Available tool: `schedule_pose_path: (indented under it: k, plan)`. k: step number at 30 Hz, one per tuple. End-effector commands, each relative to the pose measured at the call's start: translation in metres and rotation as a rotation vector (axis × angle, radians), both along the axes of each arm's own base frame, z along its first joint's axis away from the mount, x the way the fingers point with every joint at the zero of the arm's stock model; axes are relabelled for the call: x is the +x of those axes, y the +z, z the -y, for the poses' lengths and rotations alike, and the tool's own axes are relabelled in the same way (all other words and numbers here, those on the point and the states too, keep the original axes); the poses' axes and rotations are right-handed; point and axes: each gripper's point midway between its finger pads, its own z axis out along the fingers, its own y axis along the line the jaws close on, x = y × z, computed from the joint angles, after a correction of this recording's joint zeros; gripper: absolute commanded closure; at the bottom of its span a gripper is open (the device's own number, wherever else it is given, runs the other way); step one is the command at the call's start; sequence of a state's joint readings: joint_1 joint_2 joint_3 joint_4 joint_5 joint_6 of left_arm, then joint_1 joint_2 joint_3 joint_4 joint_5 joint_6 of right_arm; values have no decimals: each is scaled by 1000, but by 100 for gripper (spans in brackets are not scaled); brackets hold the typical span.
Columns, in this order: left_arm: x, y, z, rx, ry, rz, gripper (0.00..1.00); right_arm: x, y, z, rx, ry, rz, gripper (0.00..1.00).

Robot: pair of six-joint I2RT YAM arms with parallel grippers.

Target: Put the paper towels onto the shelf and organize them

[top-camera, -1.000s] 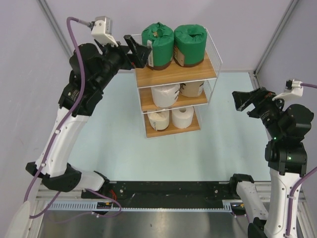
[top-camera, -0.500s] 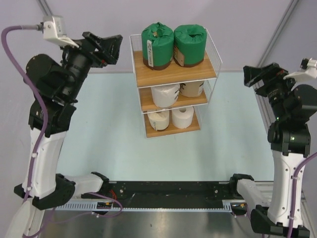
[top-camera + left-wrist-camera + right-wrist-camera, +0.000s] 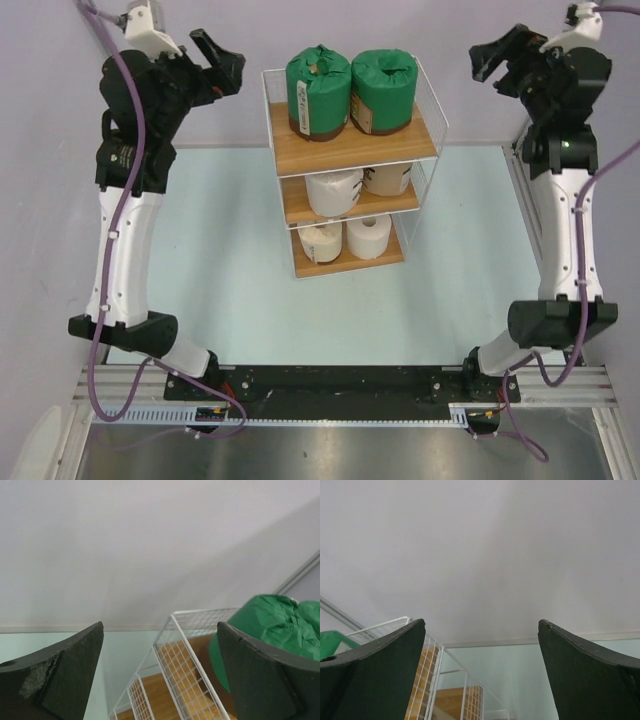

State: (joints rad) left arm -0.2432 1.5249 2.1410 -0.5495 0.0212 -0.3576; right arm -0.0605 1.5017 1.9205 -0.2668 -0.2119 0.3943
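Three-tier rack [image 3: 340,152] of thin white wire with 3 light-brown wooden boards stands upright on the pale mint-green tabletop [image 3: 220,260], toward the far side, between the 2 arms. All 6 paper towel rolls sit on it, 2 per tier, side by side.

- Top board: left dark green roll [image 3: 318,92] and right dark green roll [image 3: 384,90], close together, wrappers crumpled on top.
- Middle board: cream-white middle roll [image 3: 333,192] on the left, tan-beige roll [image 3: 388,180] on the right, its top partly hidden under the top board.
- Bottom board: bottom-left cream-white roll [image 3: 320,241] and bottom-right cream-white roll [image 3: 368,235].

Left fingers [image 3: 225,68]: black, held high at about top-tier level, left of the rack and apart from its wire. In the left wrist view the left fingers [image 3: 60,680] are spread wide and grip nothing. The rack's top wire corner [image 3: 190,647] shows low in the gap, and the left dark green roll [image 3: 280,625] sits partly behind the right-hand finger.

Right fingers [image 3: 492,55]: black, held high to the right of the rack, well apart from it. In the right wrist view the right fingers [image 3: 375,675] are spread wide and grip nothing. The gap shows lilac-grey wall [image 3: 485,555], with rack wire [image 3: 432,680] low on the left.
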Motion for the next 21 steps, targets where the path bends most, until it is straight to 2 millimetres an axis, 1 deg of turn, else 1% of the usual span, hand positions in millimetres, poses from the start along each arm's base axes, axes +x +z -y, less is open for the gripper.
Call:
schedule_pose_path:
  k: [1, 2, 3, 4, 5, 6, 7, 9, 10, 12, 13, 14, 16, 18, 21]
  plan:
    - [-19, 40, -13, -76, -30, 110, 0, 15, 33, -33, -133, 59, 102, 0]
    - [-18, 41, -16, -80, -26, 116, 0, 19, 33, -39, -150, 72, 100, 0]
    - [-16, 43, -16, -87, -30, 118, 0, 17, 45, -44, -158, 88, 127, 0]
    - [-16, 45, -14, -85, -44, 124, 0, 28, 37, -52, -162, 132, 110, 0]
    - [-15, 47, -14, -97, -51, 127, 0, 31, 38, -57, -161, 153, 113, 0]
    - [-13, 48, -12, -104, -63, 130, 0, 29, 44, -62, -164, 172, 125, 0]
    - [-14, 52, -8, -109, -92, 143, 0, 34, 39, -68, -170, 199, 116, 0]
    - [-12, 54, -5, -119, -110, 147, 0, 34, 40, -75, -182, 223, 123, 0]
    - [-5, 48, -3, -116, -116, 132, 0, 33, 39, -82, -196, 242, 127, 0]
    - [-3, 48, -1, -116, -124, 125, 0, 35, 33, -88, -212, 253, 111, 0]
    - [2, 43, 0, -113, -125, 113, 0, 34, 35, -90, -225, 248, 117, 0]
    - [3, 43, 2, -116, -133, 113, 0, 36, 30, -92, -229, 253, 98, 0]
    - [8, 41, 2, -116, -129, 104, 0, 37, 26, -96, -236, 259, 89, 0]
    - [17, 42, 2, -107, -125, 102, 0, 37, 22, -101, -243, 271, 75, 0]
    - [28, 37, 6, -99, -136, 82, 0, 36, 14, -111, -268, 296, 59, 0]
